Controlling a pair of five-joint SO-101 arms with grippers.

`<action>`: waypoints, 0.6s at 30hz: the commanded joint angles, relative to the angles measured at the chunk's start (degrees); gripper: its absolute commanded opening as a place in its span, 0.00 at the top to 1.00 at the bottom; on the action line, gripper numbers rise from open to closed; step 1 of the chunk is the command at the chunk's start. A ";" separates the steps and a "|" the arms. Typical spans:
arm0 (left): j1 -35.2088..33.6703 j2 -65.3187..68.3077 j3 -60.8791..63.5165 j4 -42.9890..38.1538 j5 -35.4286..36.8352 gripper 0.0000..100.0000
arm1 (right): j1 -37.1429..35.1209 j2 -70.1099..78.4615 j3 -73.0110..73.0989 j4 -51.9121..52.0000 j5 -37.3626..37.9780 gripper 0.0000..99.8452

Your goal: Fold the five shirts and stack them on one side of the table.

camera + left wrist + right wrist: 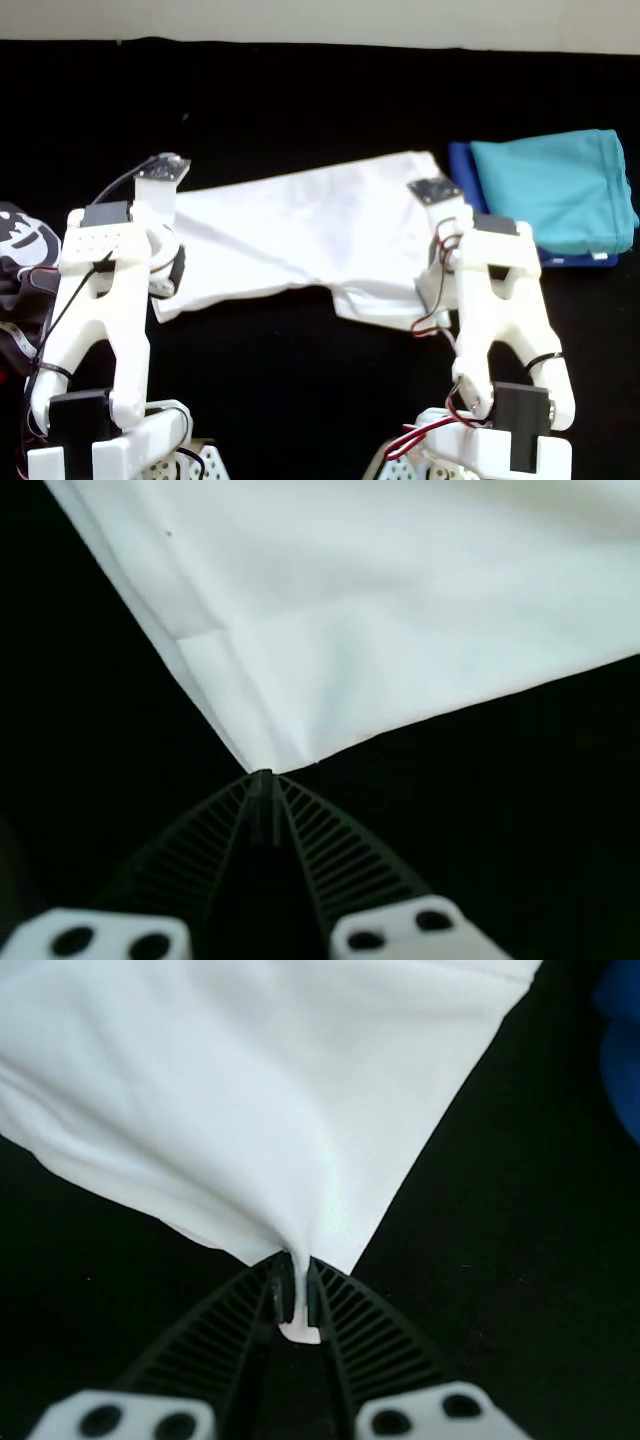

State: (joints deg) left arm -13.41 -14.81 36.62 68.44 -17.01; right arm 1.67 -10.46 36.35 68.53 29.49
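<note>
A white shirt (320, 230) lies spread across the middle of the black table. My left gripper (262, 780) is shut, with its fingertips pinching one corner of the white shirt (400, 610) at the cloth's left end. My right gripper (297, 1290) is shut on the near right corner of the white shirt (250, 1090), and a fold of fabric shows between its fingers. In the high view the left arm (110, 250) stands over the shirt's left end and the right arm (490, 270) over its right end. A folded teal shirt (555, 185) rests on a folded blue shirt (462, 170) at the right.
A black shirt with a white print (20, 250) lies bunched at the table's left edge. Bare black tabletop (300, 380) lies in front of the white shirt, between the two arm bases, and also behind it.
</note>
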 commanded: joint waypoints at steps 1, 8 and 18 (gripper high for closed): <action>4.18 -1.71 -1.45 0.70 3.25 0.99 | 0.75 -1.19 -2.24 -0.57 0.70 0.99; 8.66 -1.45 2.77 -5.80 4.48 0.99 | 0.75 -1.27 -2.24 -0.13 0.70 0.99; 4.79 -1.45 15.16 -16.88 4.31 0.99 | 0.66 -1.27 -2.24 -0.13 0.70 0.99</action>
State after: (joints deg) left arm -7.69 -14.81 51.65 52.44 -12.88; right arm 1.67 -10.46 36.35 68.53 29.49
